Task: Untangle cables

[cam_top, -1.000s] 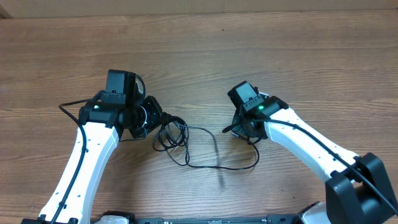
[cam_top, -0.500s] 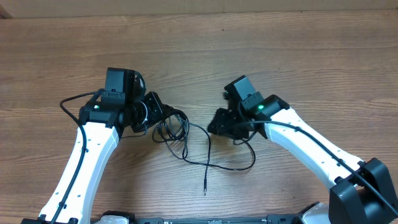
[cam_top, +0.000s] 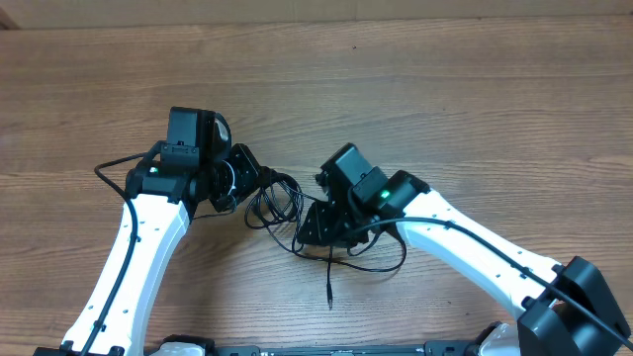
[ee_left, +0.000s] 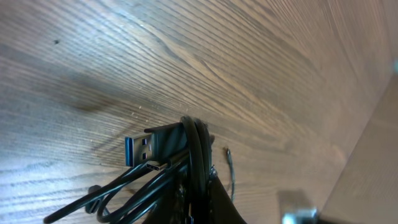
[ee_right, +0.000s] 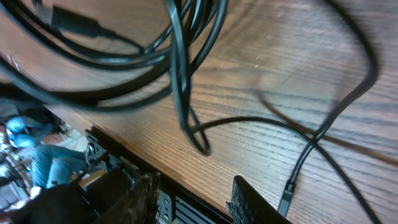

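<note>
Thin black cables (cam_top: 282,206) lie knotted in loops mid-bench (cam_top: 445,99) (one plug (ee_left: 146,149) shows blue inside), left fingers (ee_left: 214,199) clenched on them; right fingers (ee_right: 252,202) parted, empty.

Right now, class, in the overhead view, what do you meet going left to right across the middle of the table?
First the left end effector → coiled cables → right end effector → the right arm's white forearm.

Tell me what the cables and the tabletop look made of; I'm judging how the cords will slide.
The cables: thin black cords, smooth slightly glossy jacket, likely rubber or plastic. The USB plug: metal-looking shell, blue insert. The table: wood or wood-look laminate, matte, with visible grain lines.
</note>
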`<state>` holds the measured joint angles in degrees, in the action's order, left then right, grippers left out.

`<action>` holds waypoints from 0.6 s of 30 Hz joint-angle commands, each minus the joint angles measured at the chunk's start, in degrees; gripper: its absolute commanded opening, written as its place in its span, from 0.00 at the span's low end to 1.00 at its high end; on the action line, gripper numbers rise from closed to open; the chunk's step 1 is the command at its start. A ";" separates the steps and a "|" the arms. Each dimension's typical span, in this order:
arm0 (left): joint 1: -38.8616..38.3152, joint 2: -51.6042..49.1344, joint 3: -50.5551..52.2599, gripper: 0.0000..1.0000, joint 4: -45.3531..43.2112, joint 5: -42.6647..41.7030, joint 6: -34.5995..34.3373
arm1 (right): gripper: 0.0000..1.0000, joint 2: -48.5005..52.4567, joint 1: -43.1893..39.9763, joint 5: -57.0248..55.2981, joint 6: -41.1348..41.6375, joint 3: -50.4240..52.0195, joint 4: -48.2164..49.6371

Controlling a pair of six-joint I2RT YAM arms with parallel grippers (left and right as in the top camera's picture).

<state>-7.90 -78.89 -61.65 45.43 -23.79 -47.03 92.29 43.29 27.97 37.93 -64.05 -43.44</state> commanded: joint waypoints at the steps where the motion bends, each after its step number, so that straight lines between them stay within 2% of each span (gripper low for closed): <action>1: -0.15 -0.17 -0.33 0.04 -0.02 1.70 -6.36 | 0.36 -1.18 2.16 -6.25 -0.07 -0.17 0.28; 3: -0.17 -0.17 -0.33 0.04 0.07 1.42 -6.80 | 0.36 -1.16 3.39 -14.84 -0.04 -0.15 0.28; 6: -0.15 -0.17 -0.33 0.04 0.83 1.27 -6.80 | 0.36 -1.05 3.98 -21.90 0.00 -0.02 0.33; 12: -0.15 -0.17 -0.33 0.04 1.46 -0.28 -6.84 | 0.36 0.09 4.02 -22.34 0.17 -0.02 0.96; 18: -0.15 -0.17 -0.33 0.04 1.46 -1.29 -7.26 | 0.29 2.43 4.02 -22.40 0.17 -0.02 0.96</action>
<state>-7.90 -78.89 -61.65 46.85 -23.35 -53.25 92.95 46.98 7.31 37.91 -64.05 -42.78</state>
